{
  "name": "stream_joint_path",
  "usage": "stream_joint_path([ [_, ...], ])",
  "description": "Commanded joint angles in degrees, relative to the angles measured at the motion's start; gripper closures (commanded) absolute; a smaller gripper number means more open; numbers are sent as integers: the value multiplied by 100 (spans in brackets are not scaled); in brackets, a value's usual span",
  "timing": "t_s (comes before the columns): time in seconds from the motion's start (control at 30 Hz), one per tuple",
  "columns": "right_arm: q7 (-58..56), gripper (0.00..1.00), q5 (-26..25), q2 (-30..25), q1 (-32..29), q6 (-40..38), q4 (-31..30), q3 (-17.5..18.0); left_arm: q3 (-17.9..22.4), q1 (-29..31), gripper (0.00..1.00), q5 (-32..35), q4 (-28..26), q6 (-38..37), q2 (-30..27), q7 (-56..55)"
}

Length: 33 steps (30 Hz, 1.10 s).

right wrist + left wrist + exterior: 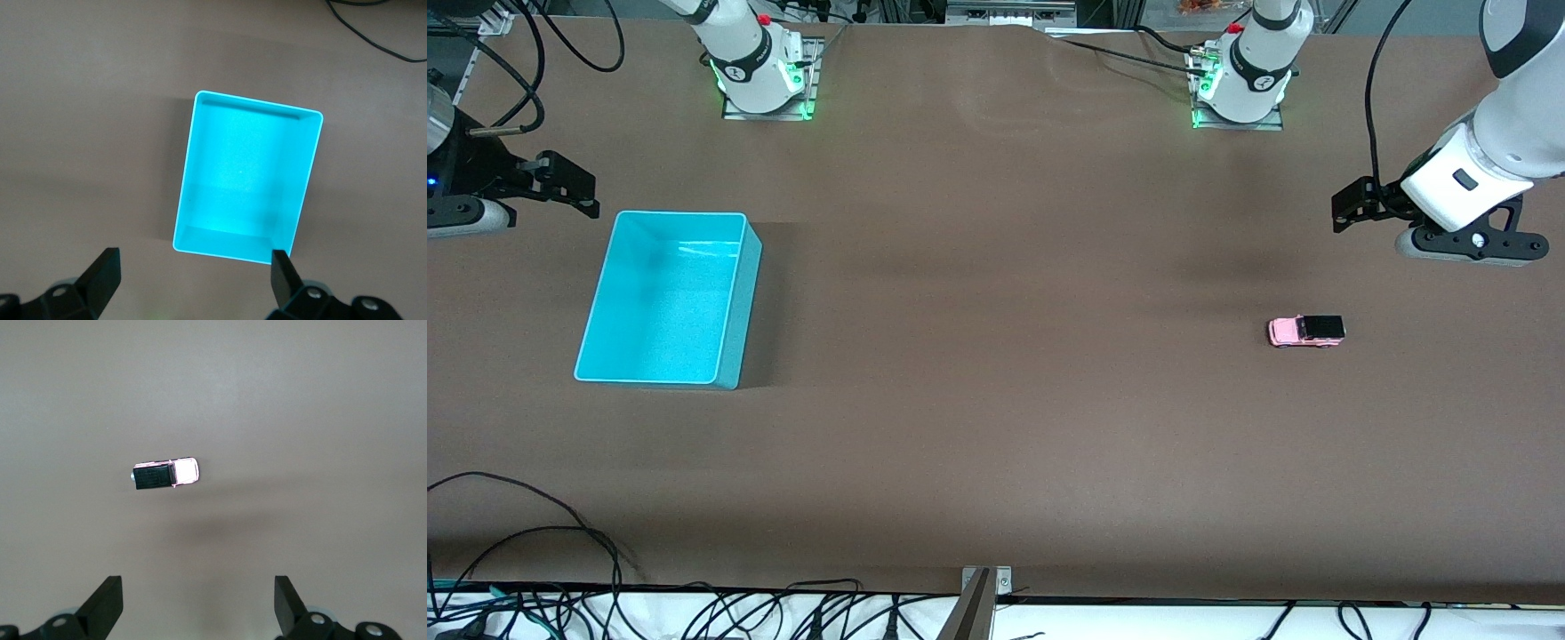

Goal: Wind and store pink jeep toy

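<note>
The pink jeep toy (pixel 1305 332), light pink with a black roof, stands on its wheels on the brown table toward the left arm's end. It also shows in the left wrist view (pixel 165 473). My left gripper (pixel 1350 206) hangs open and empty in the air over the table near the jeep, apart from it; its fingers (pixel 107 603) are spread wide. The turquoise bin (pixel 663 302) sits empty toward the right arm's end and shows in the right wrist view (pixel 247 180). My right gripper (pixel 569 188) is open and empty, up beside the bin.
Both arm bases (pixel 765 80) (pixel 1240 84) stand along the table's edge farthest from the front camera. Black cables (pixel 534 533) lie at the nearest edge toward the right arm's end. A metal bracket (pixel 980 591) sits at the middle of that edge.
</note>
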Motion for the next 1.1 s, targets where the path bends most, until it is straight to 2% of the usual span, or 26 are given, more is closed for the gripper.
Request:
stream_joint_path([
  [0.0,-71,0,69,-28,-40,-45,0,5,-23,23,0,-5,213,-163,101,129],
  [0.43,-71,0,69,-28,-40,-45,0,5,-15,31,0,30,222,-216,154,910],
  [0.77,-80,0,78,-28,-40,-36,0,5,12,49,0,74,240,-190,251,2290],
  [1.07,-71,0,78,-28,-48,-36,0,5,29,58,0,188,240,-155,426,4021],
])
